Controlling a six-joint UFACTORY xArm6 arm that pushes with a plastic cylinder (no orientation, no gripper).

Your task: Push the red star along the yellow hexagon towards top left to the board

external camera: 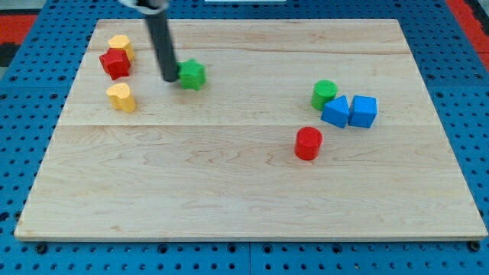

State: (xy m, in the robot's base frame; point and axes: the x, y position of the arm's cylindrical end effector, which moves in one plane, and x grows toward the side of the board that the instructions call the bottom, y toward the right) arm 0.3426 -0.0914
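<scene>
The red star (114, 63) lies near the board's top left corner, touching the yellow hexagon (121, 45) just above it. My tip (169, 78) is the lower end of the dark rod. It stands to the right of the red star, some way from it, and right beside the left side of a green star-like block (192, 74). A second yellow block (121, 97), heart-like in shape, lies below the red star.
On the view's right sit a green cylinder (324, 93), a blue block (335, 111) and a blue cube (363, 111) close together, with a red cylinder (309, 143) below them. The wooden board (229, 191) rests on a blue pegboard table.
</scene>
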